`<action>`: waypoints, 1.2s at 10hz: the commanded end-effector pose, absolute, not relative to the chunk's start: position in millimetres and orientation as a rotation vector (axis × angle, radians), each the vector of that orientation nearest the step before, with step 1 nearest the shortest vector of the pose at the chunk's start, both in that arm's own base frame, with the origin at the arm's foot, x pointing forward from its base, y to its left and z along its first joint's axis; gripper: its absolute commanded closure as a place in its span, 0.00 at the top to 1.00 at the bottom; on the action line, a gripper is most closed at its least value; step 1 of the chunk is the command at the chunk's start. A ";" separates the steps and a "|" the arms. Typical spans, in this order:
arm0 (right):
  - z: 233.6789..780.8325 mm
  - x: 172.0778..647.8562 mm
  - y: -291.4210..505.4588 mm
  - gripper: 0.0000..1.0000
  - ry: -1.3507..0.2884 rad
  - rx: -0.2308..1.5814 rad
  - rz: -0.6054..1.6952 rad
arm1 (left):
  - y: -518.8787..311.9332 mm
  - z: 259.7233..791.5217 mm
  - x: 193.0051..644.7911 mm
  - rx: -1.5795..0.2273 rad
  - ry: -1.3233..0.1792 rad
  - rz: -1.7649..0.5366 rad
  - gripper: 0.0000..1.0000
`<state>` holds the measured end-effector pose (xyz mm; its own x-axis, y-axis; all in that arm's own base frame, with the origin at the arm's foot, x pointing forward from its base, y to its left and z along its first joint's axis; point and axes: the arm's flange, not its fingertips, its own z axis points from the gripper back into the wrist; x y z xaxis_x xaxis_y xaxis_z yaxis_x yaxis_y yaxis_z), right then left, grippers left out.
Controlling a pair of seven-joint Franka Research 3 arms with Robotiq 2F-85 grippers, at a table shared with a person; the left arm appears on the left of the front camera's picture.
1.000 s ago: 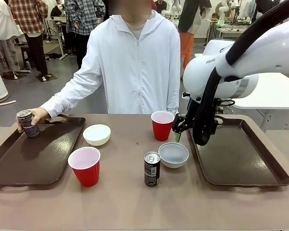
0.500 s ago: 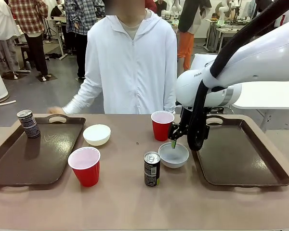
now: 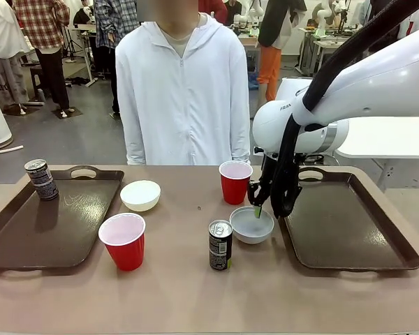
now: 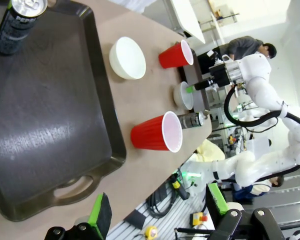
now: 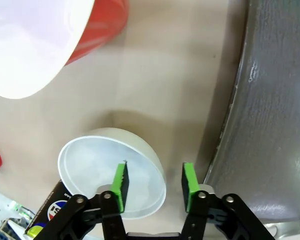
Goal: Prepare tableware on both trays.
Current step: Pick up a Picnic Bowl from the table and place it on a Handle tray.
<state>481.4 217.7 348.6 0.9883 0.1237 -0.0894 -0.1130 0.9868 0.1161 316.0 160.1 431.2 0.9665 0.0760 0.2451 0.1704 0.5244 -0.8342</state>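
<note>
While open, jaws astride bowl [image 5: 90,165] rim

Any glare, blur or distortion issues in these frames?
Front view: sharp, soft shadows, faint sheen on the left tray. Left wrist view: rolled, wide-angle warped, glare patch on the same tray, top right blown out. Right wrist view: near red cup soft and overexposed, streaky glare on the right tray.
</note>
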 end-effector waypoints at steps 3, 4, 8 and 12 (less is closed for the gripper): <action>350.0 486.3 215.4 0.00 0.132 0.145 0.122 | 161.5 432.7 316.0 -1.037 -0.280 -0.063 1.00; 349.4 486.6 214.8 0.00 0.134 0.151 0.122 | 161.5 432.7 316.0 -1.037 -0.280 -0.063 1.00; 367.2 475.3 214.4 0.00 0.193 0.167 0.153 | 161.5 432.7 316.0 -1.037 -0.280 -0.063 1.00; 469.6 409.1 213.4 0.00 0.160 0.089 0.196 | 161.5 432.7 316.0 -1.037 -0.280 -0.063 1.00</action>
<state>425.6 216.4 448.6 0.9620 0.2133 -0.1707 -0.1903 0.9715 0.1415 316.1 160.2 431.2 0.9666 0.0758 0.2449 0.1702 0.5245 -0.8342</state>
